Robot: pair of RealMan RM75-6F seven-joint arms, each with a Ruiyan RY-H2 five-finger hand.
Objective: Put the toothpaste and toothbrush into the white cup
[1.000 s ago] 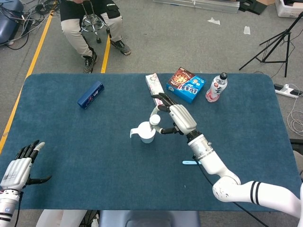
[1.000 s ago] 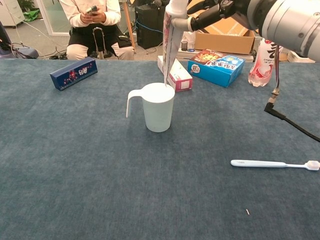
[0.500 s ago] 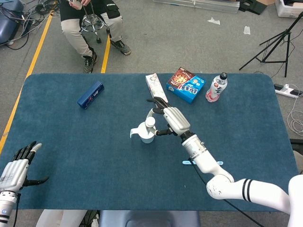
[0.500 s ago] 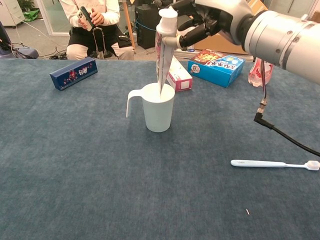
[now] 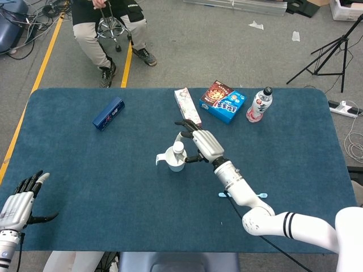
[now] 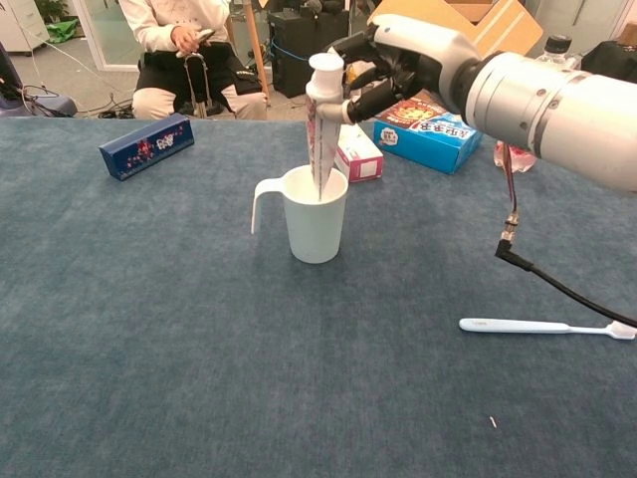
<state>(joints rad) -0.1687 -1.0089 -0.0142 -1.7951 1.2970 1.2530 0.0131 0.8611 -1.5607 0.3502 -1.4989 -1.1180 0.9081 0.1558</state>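
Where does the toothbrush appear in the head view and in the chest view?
Head view: the toothbrush lies lower centre-right, partly hidden under the right arm.
Chest view: it lies flat on the cloth at the right edge, fully visible.
Shared landmark: the white cup, to the toothbrush's left in both.

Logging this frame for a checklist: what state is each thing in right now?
toothpaste: upright, lower end in the cup, cap up, held
white cup: upright on the table
toothbrush: flat on the table
right hand: grips the toothpaste
left hand: holds nothing, fingers spread
bottle: upright, capped
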